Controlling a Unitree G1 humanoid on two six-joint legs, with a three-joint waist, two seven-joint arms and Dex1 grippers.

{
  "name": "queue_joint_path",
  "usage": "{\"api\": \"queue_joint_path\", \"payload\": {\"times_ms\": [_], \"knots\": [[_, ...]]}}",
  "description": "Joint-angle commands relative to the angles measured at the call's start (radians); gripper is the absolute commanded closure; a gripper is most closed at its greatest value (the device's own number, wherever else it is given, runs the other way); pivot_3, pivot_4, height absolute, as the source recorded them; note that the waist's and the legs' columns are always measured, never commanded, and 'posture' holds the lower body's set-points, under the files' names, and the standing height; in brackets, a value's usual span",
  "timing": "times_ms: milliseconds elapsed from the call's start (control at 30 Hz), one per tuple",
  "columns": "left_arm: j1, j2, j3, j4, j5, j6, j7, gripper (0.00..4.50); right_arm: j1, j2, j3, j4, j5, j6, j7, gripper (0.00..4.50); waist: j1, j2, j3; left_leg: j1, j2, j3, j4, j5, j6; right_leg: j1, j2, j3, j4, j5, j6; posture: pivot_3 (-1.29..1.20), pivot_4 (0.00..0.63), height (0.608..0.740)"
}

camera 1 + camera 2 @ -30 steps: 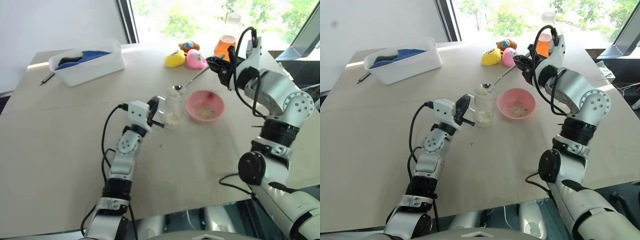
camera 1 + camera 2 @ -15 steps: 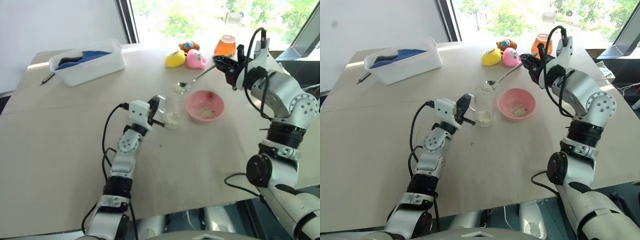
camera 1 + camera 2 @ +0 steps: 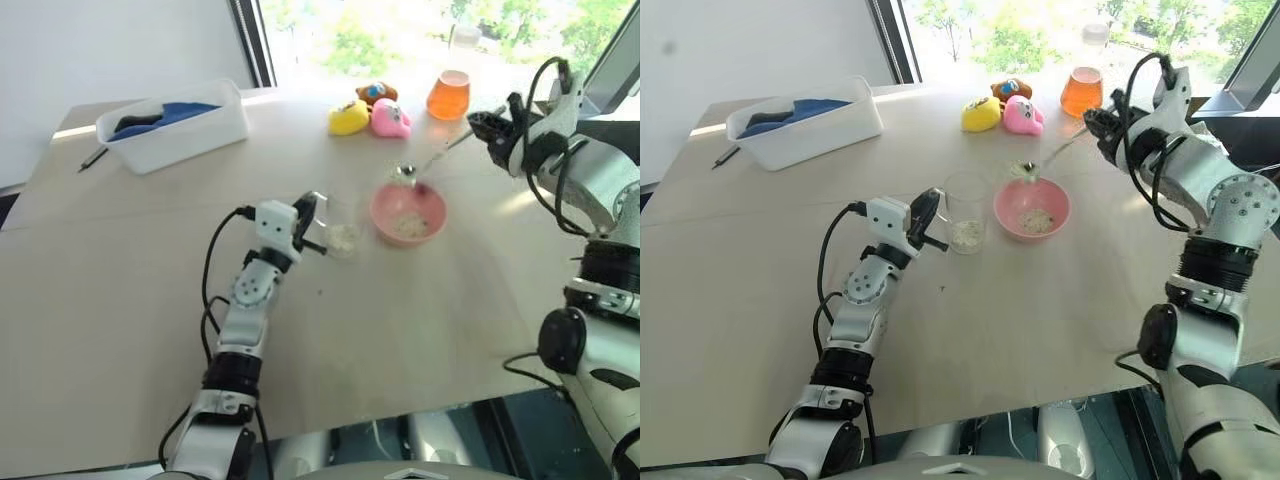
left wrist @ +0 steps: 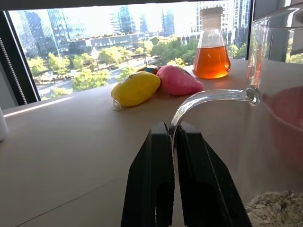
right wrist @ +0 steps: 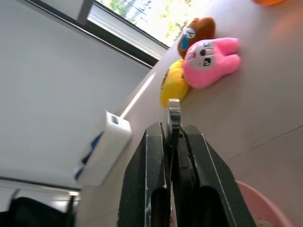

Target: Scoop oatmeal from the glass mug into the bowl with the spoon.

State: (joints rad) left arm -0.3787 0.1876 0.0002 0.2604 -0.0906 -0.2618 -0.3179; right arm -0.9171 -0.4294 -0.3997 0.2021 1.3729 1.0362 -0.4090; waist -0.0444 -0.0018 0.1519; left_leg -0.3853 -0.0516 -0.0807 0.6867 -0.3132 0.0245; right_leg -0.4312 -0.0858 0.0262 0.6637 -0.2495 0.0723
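The left hand [image 3: 308, 222] is pinching the handle of the glass mug [image 3: 965, 212] between its closed fingers, which looks meant to keep the light cup from sliding or tipping while the spoon works in and out of it. The mug is standing upright on the table [image 3: 120, 280], just beside the bowl [image 3: 408, 213] on the bowl's left.

The right hand [image 3: 487, 128] is gripping the far end of the spoon [image 3: 1050, 157] with its fingers shut tight on the thin handle. The handle is sloping down toward the bowl, so the small head is hanging over the bowl's far rim, a sensible place for tipping a load out. Whether the head is carrying oats at this instant is hard to tell, though something pale seems to be sitting in it.

The oatmeal [image 4: 277, 208] is lying as a low layer of pale beige flakes in the bottom of the mug, dry and crumbly by the look of it. A second small clump is resting in the middle of the pink bowl, so the transfer appears to be partly done, with a fair share remaining in the mug.
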Motion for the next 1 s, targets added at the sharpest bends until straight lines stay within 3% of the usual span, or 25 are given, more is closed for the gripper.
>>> {"api": "queue_joint_path", "payload": {"times_ms": [33, 300, 667, 800, 1000], "knots": [[0.018, 0.007, 0.015, -0.035, 0.007, -0.012, 0.013, 4.34, -0.005, -0.044, 0.089, -0.061, -0.133, -0.009, 0.152, 4.50, 0.000, 0.000, 0.000, 0.000, 0.000, 0.000, 0.000, 0.000, 0.000, 0.000, 0.000, 0.000, 0.000, 0.000, 0.000, 0.00, 0.150, 0.740], [0.024, 0.000, 0.009, -0.040, 0.008, -0.009, 0.027, 4.34, -0.047, -0.184, 0.392, -0.243, -0.493, -0.085, 0.522, 4.50, 0.001, 0.000, 0.000, 0.000, 0.000, 0.000, 0.000, 0.000, 0.000, 0.000, 0.000, 0.000, 0.000, 0.000, 0.000, 0.00, 0.150, 0.740], [0.017, -0.012, 0.008, -0.027, 0.002, -0.007, 0.027, 4.34, -0.070, -0.314, 0.630, -0.399, -0.862, -0.265, 0.872, 4.50, 0.007, 0.000, 0.000, 0.000, 0.000, -0.002, 0.000, 0.000, 0.000, 0.000, -0.001, -0.001, -0.001, 0.000, 0.000, 0.00, 0.150, 0.740], [0.015, -0.018, 0.002, -0.025, 0.002, -0.010, 0.024, 4.34, -0.039, -0.245, 0.532, -0.348, -0.845, -0.230, 0.857, 4.50, 0.007, 0.000, 0.000, 0.000, 0.000, -0.001, 0.000, 0.000, 0.000, 0.000, -0.001, -0.001, -0.001, 0.000, 0.000, 0.00, 0.150, 0.740], [0.022, -0.018, 0.005, -0.030, 0.004, -0.012, 0.023, 4.34, -0.096, -0.043, 0.198, -0.202, -0.630, -0.065, 0.712, 4.50, 0.010, 0.000, 0.000, 0.000, -0.001, -0.002, 0.001, 0.000, 0.000, 0.000, -0.001, -0.001, -0.001, 0.000, 0.000, 0.00, 0.150, 0.740]]}}
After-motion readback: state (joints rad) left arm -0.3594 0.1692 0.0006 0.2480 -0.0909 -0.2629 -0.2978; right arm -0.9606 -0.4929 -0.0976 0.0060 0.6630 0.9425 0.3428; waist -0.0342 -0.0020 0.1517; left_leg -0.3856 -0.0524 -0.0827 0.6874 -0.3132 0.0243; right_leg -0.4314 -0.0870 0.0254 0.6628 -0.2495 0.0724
